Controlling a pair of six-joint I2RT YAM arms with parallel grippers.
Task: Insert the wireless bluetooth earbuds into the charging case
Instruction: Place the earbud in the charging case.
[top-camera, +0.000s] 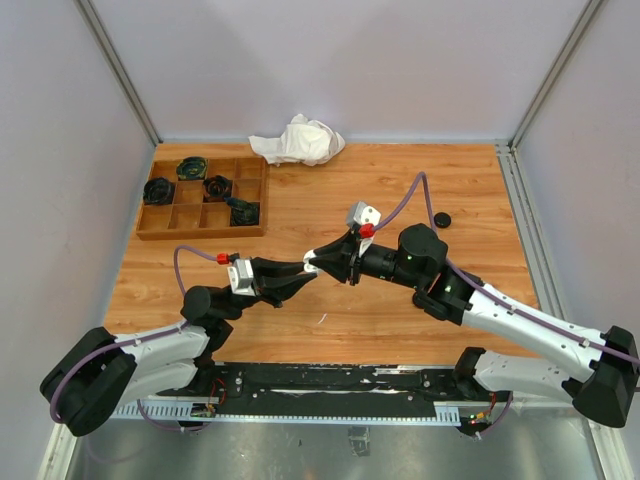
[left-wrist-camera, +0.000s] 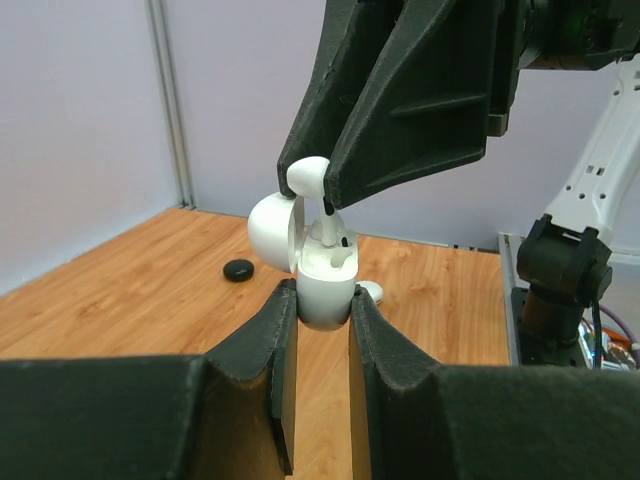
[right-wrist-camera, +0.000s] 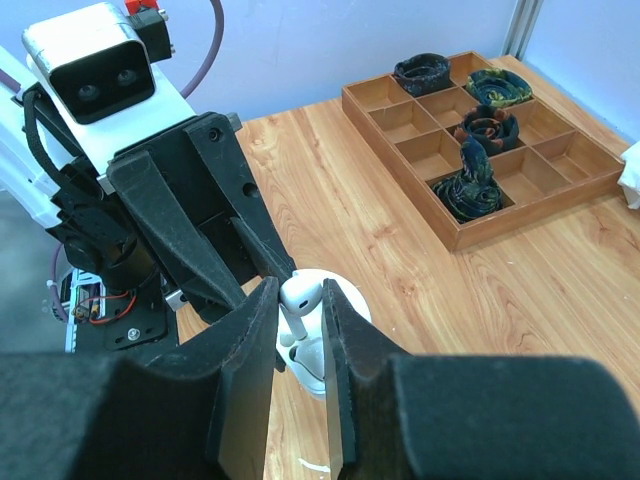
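Note:
My left gripper (left-wrist-camera: 323, 300) is shut on the base of a white charging case (left-wrist-camera: 325, 290), held upright above the table with its lid (left-wrist-camera: 270, 230) flipped open to the left. From the side, my right gripper (left-wrist-camera: 312, 185) is shut on the head of a white earbud (left-wrist-camera: 306, 176). The bud's stem (left-wrist-camera: 331, 226) points down into the case's opening. In the right wrist view the earbud (right-wrist-camera: 300, 297) sits between the fingers, over the case (right-wrist-camera: 352, 308), and a second white bud (right-wrist-camera: 308, 352) lies seated in the case. From overhead both grippers meet at the case (top-camera: 311, 266) mid-table.
A black puck (top-camera: 442, 219) lies at the right rear. A wooden compartment tray (top-camera: 153, 233) with several dark items stands at the left rear, and a white cloth (top-camera: 298, 140) lies behind it. A thin white sliver (top-camera: 322, 319) lies near the front. A small white rounded piece (left-wrist-camera: 370, 291) rests behind the case.

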